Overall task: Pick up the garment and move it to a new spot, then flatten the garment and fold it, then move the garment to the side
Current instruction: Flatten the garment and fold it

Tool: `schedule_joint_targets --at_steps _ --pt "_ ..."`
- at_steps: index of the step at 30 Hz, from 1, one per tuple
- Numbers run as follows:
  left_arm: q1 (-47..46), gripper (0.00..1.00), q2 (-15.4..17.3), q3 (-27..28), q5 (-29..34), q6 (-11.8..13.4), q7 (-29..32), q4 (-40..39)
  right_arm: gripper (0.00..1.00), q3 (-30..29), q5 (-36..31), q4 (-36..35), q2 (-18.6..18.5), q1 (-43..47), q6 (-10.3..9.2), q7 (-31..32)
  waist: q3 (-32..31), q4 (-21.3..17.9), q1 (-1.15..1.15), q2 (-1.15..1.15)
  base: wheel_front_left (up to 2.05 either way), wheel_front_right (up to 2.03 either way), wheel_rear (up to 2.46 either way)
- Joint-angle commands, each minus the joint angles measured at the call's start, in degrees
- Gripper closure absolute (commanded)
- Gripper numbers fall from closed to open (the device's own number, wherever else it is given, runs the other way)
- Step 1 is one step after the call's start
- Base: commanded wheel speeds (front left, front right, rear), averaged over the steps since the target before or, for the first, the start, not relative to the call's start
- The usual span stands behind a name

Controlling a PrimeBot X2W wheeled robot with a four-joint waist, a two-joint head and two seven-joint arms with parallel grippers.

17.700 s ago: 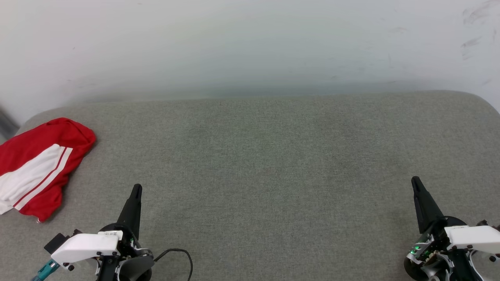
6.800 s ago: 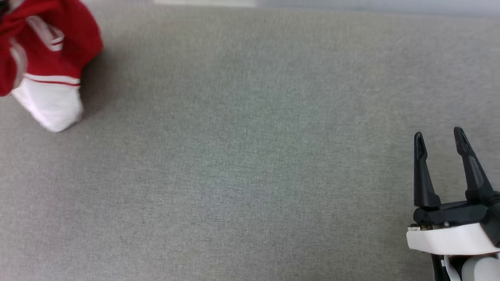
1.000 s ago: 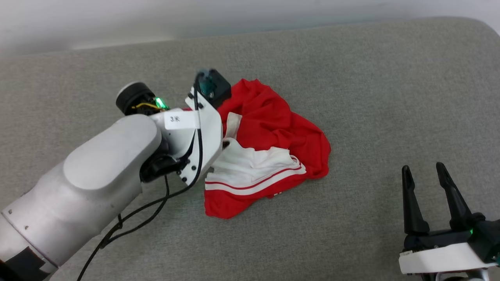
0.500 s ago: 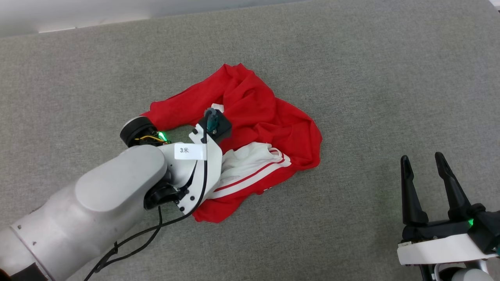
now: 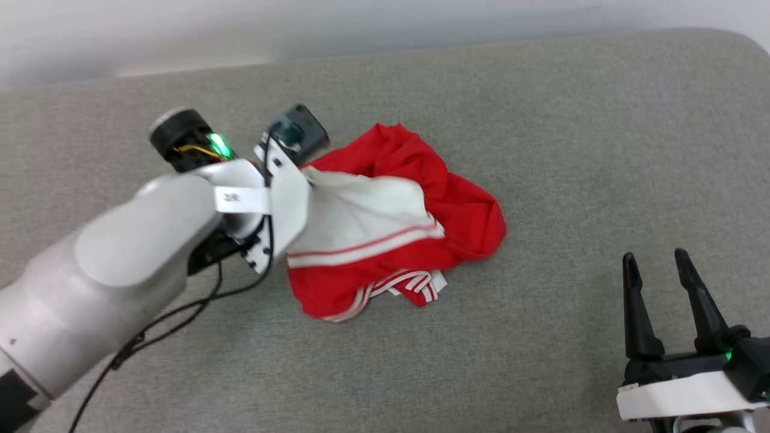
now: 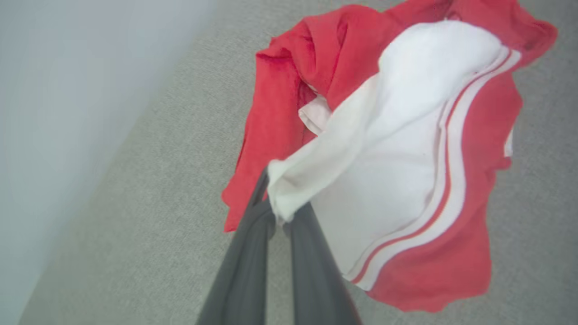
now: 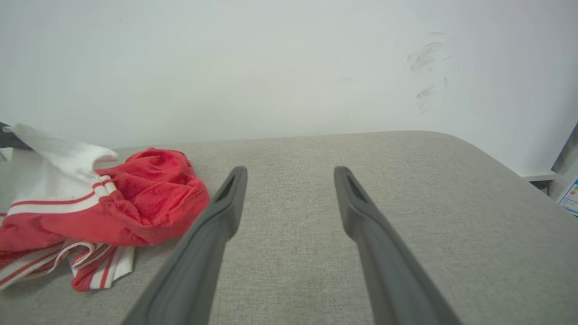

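The garment (image 5: 457, 210) lies crumpled on the grey top (image 5: 541, 120), a little to 9 o'clock of the head view's centre. Its red body is bunched from 12 to 3 o'clock of the heap. A white sleeve (image 5: 361, 216) with a red stripe spreads across the middle. Red-and-white striped trim pokes out at 6 o'clock.

The sleeve's 9 o'clock corner is drawn up off the heap to the left gripper (image 6: 276, 210). In the left wrist view, its two fingers (image 6: 253, 271) are pressed together on that white corner. From them the cloth fans away toward 1 and 2 o'clock, white first, then the stripe, then red. The right wrist view shows the same corner raised above the rest of the heap, which rests on the top. In the head view the left arm (image 5: 120, 258) reaches in from 8 o'clock and its wrist covers the pinched spot. A black cable (image 5: 180, 313) trails below it.

The right gripper (image 5: 654, 255) sits at 4 o'clock of the garment, well apart from it. Its fingers are spread wide with nothing between them, pointing toward 12 o'clock. In its own view (image 7: 290, 170) the garment (image 7: 149, 198) lies at 9 o'clock of the fingers, clear of them. A pale wall (image 7: 271, 67) rises behind the top's far edge.
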Motion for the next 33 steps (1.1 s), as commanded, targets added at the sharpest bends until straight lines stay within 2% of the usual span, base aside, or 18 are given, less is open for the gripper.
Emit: schedule_joint_targets --at_steps 1,7,14,20,23,29,33 --pt "-1.04 1.0 0.65 0.41 0.15 -0.01 -1.83 0.62 0.0 -0.14 0.04 0.1 0.12 0.76 -0.04 -0.09 -1.65 1.29 0.0 0.0 0.0 0.0 0.0" --pt "-2.99 1.0 2.51 2.15 1.22 0.22 -9.11 1.75 0.0 -0.84 0.06 0.23 0.12 2.86 -0.04 -0.09 -4.81 3.25 0.0 0.0 0.0 0.0 0.0" --pt "0.3 1.0 1.47 1.8 1.23 0.76 -10.55 -2.53 0.0 -1.27 0.13 0.2 0.13 4.64 -0.04 -0.09 -7.57 4.49 0.0 0.0 0.0 0.0 0.0" --pt "7.96 1.0 -3.15 0.47 1.55 0.7 -10.26 -7.28 0.0 -1.33 -0.26 0.31 0.12 5.73 -0.04 -0.09 -9.31 4.39 0.0 0.0 0.0 0.0 0.0" --pt "14.15 1.0 -7.32 -0.02 2.26 0.46 -8.85 -8.0 0.0 -1.56 -0.31 0.17 0.12 6.1 -0.04 -0.09 -9.48 3.96 0.0 0.0 0.0 0.0 0.0" --pt "25.62 1.0 -14.17 -0.06 7.66 0.06 -4.04 -5.32 0.0 -1.73 -0.7 -0.1 0.12 5.46 -0.04 -0.09 -7.75 1.89 0.0 0.0 0.0 0.0 0.0" --pt "31.43 1.0 -16.17 -0.05 11.2 -0.02 -0.49 -6.12 0.0 -2.36 -0.56 0.05 0.12 4.76 -0.04 -0.09 -6.24 0.67 0.0 0.0 0.0 0.0 0.0"
